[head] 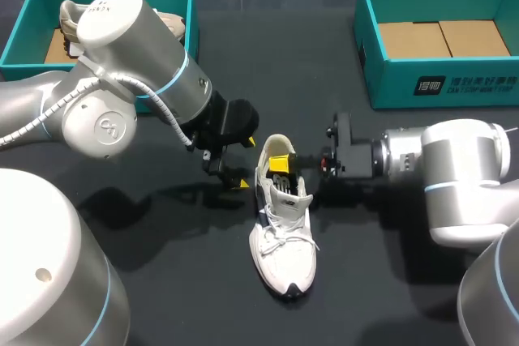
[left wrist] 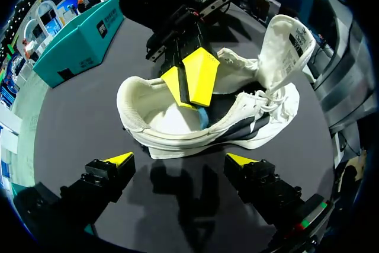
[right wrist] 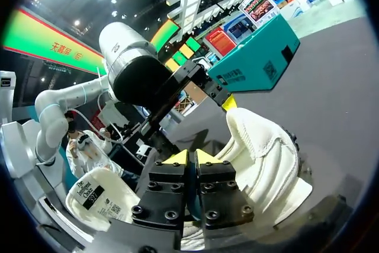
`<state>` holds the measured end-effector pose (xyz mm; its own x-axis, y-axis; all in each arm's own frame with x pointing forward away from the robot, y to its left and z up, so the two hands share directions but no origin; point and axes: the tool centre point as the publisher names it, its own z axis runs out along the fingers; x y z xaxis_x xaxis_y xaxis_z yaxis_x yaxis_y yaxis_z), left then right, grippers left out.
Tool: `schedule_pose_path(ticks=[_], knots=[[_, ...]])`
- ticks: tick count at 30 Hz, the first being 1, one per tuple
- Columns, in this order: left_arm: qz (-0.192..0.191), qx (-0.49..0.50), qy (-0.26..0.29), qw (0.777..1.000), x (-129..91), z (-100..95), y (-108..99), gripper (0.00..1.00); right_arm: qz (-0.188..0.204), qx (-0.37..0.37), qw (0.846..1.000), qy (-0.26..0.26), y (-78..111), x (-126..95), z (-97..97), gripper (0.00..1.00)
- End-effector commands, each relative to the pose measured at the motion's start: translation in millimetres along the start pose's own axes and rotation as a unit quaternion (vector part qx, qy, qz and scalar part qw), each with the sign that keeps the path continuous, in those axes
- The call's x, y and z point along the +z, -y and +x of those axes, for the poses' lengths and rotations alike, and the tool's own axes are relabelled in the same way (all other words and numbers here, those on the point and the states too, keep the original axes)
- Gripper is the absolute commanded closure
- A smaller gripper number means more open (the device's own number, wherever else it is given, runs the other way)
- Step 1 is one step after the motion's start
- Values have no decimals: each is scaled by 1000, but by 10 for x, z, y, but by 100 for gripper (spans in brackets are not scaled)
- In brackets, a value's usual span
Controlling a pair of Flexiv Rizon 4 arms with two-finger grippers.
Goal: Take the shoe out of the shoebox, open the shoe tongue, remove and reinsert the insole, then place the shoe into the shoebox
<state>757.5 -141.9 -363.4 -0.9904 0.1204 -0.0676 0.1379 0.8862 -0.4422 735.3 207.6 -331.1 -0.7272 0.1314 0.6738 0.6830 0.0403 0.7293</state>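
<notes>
Lying on the dark table btw. the two arms, the white shoe has its tongue folded up. The right claw is inside the shoe opening w/ fingers pressed together (if they pinch the insole, I cannot tell). The left claw is spread apart, just beside the shoe's side near the heel, not touching.

Left jaws apart, right jaws together.
</notes>
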Motion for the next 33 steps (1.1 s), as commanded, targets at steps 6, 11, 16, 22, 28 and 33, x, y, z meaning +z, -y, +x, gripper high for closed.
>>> schedule_pose_path(ticks=[6,11,16,22,28,33], knots=[[-1,0,0,1000,11,0,4,0,7,-29,1000,9,-114,4,92,57],[-2,2,1,1000,-33,11,-19,0,17,-46,999,16,-202,-13,128,51],[-3,5,0,1000,-100,23,-33,0,27,-55,998,29,-269,-55,149,47],[-1,14,-6,1000,-208,41,-71,0,36,-57,997,48,-329,-141,130,44],[-7,15,-1,1000,-325,54,-144,0,46,-60,995,69,-397,-247,141,48],[-25,14,7,1000,-446,50,-218,0,81,-42,993,81,-504,-388,119,51]])
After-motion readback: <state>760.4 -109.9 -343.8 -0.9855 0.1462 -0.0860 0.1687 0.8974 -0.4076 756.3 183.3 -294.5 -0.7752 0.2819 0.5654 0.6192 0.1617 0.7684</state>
